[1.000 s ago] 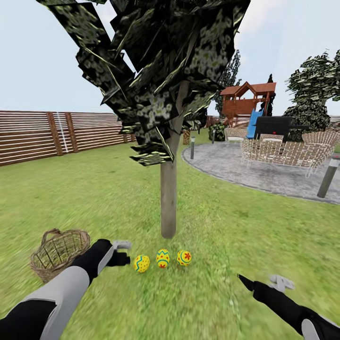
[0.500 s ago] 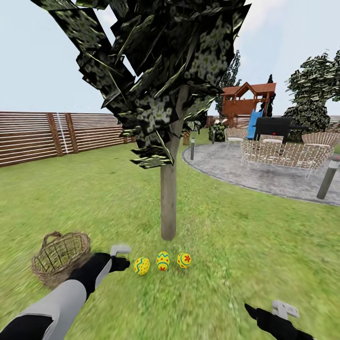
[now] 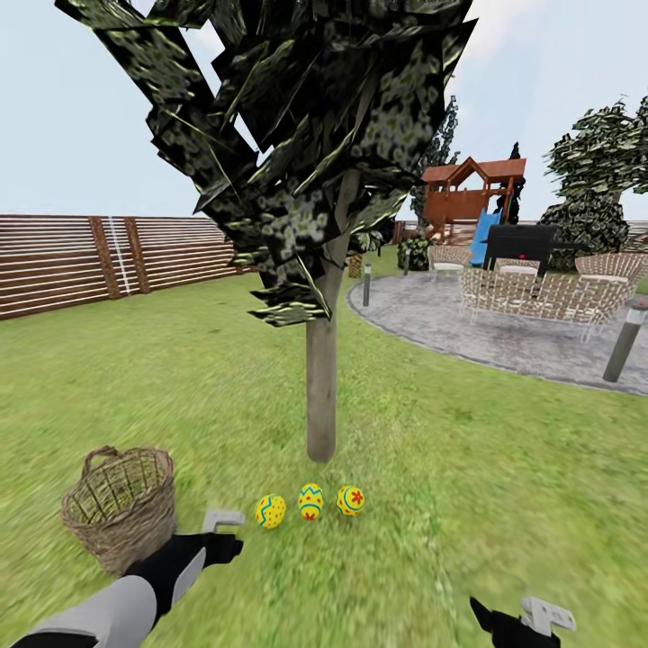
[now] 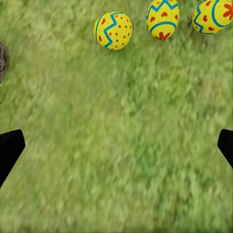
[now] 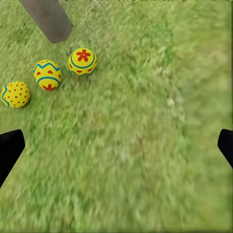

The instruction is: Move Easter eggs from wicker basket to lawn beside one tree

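The lawn [image 3: 468, 468] is a wide stretch of green grass with yellowish patches, and the tree [image 3: 321, 378] stands in the middle of it, its slim pale trunk under a dark blocky crown. Far to the tree's left a brown slat fence [image 3: 108, 256] closes the garden; the wicker basket [image 3: 121, 504] sits on the grass to the left of the trunk's foot and nearer the robot, upright, its inside only partly visible through the weave, so its contents cannot be told. Between basket and trunk the left gripper [image 3: 229, 533] hangs low over the grass, its fingers spread apart and holding nothing. Just in front of the trunk's base the three Easter eggs [image 3: 310, 502] lie in a short row on the grass, close together — yellow with blue and red motifs. To the tree's right lie a grey paved patio [image 3: 468, 324] with pale woven seats [image 3: 540, 292], and beyond it a playset [image 3: 468, 193]. The right gripper [image 3: 517, 621] is well right of the eggs at the bottom edge, also spread open and empty. The right wrist view adds the cut foot of the trunk [image 5: 48, 19] just beside the eggs; the left wrist view shows their zigzag and heart patterns closely.
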Available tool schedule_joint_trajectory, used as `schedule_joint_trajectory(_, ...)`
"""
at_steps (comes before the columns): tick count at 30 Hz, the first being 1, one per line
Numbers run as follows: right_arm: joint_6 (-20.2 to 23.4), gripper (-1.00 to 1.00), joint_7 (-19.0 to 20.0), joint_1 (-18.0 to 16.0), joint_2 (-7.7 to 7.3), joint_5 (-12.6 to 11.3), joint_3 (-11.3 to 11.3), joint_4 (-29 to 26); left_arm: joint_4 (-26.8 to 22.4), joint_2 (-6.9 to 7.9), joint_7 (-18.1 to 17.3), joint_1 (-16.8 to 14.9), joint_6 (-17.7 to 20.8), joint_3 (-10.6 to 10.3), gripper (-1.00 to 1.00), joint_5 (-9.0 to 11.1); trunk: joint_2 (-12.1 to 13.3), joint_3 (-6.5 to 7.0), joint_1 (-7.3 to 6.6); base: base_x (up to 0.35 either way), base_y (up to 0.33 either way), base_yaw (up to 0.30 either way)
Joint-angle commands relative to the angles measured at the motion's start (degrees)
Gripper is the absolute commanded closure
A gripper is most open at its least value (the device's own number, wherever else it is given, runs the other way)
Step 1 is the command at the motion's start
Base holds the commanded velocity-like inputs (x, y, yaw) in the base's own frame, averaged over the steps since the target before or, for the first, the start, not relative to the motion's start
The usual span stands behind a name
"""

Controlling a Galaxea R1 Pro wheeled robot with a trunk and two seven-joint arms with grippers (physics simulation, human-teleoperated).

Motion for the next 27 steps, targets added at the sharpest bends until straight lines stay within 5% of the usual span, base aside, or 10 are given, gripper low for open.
schedule_joint_trajectory(1,0.0,-1.0,0.2,0.0,0.01,-0.6,-0.1,0.3,0.2,0.07,-0.1,0.2,-0.7,-0.4,-1.0,0.3,0.4,0.12,-0.23,0.0,0.0,0.0)
schedule_joint_trajectory(27,-1.5,-1.0,0.1,0.0,-0.35,-0.4,0.0,5.6,2.1,0.11,0.8,3.0,-8.5,0.0,-1.0,0.6,10.8,4.79,-5.94,0.0,0.0,0.0)
